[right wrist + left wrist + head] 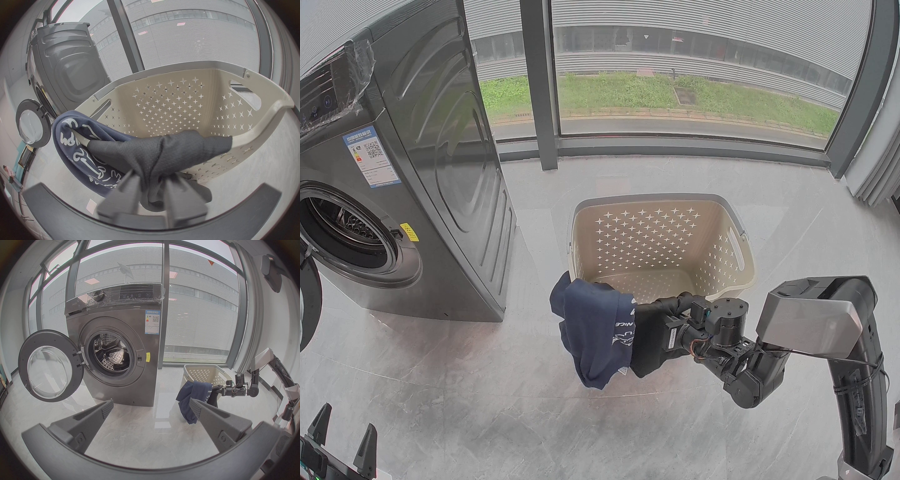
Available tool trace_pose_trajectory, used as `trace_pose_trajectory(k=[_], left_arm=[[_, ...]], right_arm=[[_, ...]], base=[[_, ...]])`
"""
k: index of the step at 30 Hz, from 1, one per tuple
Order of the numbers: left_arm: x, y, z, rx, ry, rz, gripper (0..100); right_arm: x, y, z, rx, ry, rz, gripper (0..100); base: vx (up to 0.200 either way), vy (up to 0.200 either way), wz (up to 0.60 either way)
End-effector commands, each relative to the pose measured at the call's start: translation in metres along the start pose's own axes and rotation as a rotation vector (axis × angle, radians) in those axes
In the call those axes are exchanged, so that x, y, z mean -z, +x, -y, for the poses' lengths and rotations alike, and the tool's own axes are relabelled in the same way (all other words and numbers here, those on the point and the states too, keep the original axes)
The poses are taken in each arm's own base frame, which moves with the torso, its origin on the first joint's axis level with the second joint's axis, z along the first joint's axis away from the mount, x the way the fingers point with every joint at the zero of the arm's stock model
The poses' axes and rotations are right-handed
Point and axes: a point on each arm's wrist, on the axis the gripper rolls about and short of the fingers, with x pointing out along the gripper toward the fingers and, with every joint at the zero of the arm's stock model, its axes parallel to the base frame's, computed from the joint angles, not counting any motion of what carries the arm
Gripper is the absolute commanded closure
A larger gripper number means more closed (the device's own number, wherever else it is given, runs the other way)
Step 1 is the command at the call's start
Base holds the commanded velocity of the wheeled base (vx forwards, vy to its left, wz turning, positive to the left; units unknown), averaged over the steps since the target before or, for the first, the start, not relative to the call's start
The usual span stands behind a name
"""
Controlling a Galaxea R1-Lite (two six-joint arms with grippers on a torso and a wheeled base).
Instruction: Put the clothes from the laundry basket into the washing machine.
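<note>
Washing machine (444,156), upper left: grey metal-look casing, smooth satin sheen; clear crinkled plastic film (353,69) over its panel. Laundry basket (650,240), centre: beige matt plastic, star-perforated. Navy garment (594,337): soft cloth, white print. Black garment (175,150): fine mesh knit, matt. Floor (487,400): glossy grey marbled tile.

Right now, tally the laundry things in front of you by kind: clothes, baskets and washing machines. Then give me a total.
Clothes: 2, a navy printed garment and a dark grey garment, the grey one held in the fingers of the right gripper
Laundry basket: 1
Washing machine: 1
Total: 4
</note>
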Motion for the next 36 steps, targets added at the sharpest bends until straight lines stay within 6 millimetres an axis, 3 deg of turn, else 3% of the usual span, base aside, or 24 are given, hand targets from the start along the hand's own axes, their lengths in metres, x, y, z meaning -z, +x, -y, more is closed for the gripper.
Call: trace_pose_trajectory(k=[1,4,9,10,11,12,17,22,24,26,28,33,36], left_arm=[[0.005,0.0,0.0,-0.001,-0.001,-0.001,0],[0.005,0.0,0.0,-0.001,-0.001,-0.001,0],[0.005,0.0,0.0,-0.001,-0.001,-0.001,0],[0.005,0.0,0.0,-0.001,-0.001,-0.001,0],[0.005,0.0,0.0,-0.001,-0.001,-0.001,0],[0.005,0.0,0.0,-0.001,-0.001,-0.001,0],[0.005,0.0,0.0,-0.001,-0.001,-0.001,0],[0.005,0.0,0.0,0.001,-0.001,-0.002,0],[0.005,0.0,0.0,0.001,-0.004,-0.002,0],[0.005,0.0,0.0,0.001,-0.005,-0.002,0],[0.005,0.0,0.0,0.002,-0.005,-0.002,0],[0.005,0.0,0.0,0.004,-0.002,-0.002,0],[0.005,0.0,0.0,0.007,-0.001,-0.002,0]], right_arm=[[0.001,-0.005,-0.005,-0.018,-0.002,0.009,100],[0.003,-0.015,-0.011,-0.034,-0.009,-0.009,100],[-0.014,-0.039,-0.017,-0.056,-0.013,0.015,100],[-0.031,-0.048,-0.019,-0.064,-0.007,0.055,100],[-0.032,-0.048,-0.019,-0.064,-0.007,0.058,100],[-0.05,-0.059,-0.021,-0.073,-0.003,0.101,100],[-0.09,-0.09,-0.026,-0.099,0.008,0.199,100],[-0.117,-0.11,-0.03,-0.12,0.017,0.279,100],[-0.142,-0.124,-0.029,-0.147,0.001,0.363,100],[-0.148,-0.128,-0.029,-0.161,-0.003,0.384,100],[-0.172,-0.143,-0.031,-0.183,-0.001,0.449,100],[-0.196,-0.168,-0.034,-0.209,0.012,0.522,100],[-0.196,-0.173,-0.033,-0.206,0.011,0.523,100]], base=[[0.0,0.0,0.0],[0.0,0.0,0.0],[0.0,0.0,0.0],[0.0,0.0,0.0],[0.0,0.0,0.0],[0.0,0.0,0.0],[0.0,0.0,0.0],[0.0,0.0,0.0],[0.0,0.0,0.0],[0.0,0.0,0.0],[0.0,0.0,0.0],[0.0,0.0,0.0],[0.0,0.0,0.0]])
